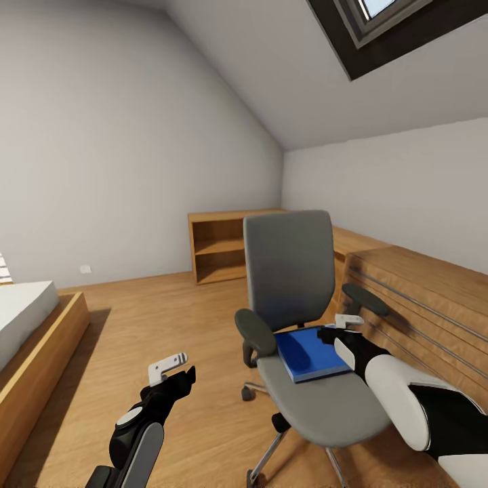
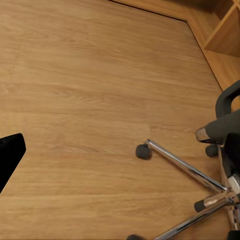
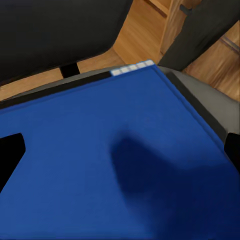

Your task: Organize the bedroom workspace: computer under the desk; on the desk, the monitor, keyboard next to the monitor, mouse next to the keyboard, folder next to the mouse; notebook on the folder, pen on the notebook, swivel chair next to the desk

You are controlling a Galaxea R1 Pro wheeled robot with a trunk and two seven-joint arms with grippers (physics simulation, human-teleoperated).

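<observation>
From the head camera, your flat bright-blue folder (image 1: 313, 353) lies on the grey upholstered swivel chair (image 1: 291, 271), right gripper (image 1: 337, 330) hovering at its edge. Left gripper (image 1: 173, 369) hangs spread over light wood floor (image 2: 90, 90). Right wrist: blue folder close below, fingers parted, grasping nothing.

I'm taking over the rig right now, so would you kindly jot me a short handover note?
Right gripper: open, hovering just over the blue folder, nothing held.
Left gripper: open, empty, over the wood floor beside the chair.
Folder lies flat on the swivel chair seat, near the backrest.
Done: nothing visibly yet.
Left: grasp the folder and take it to the desk, then everything else on the list.
</observation>
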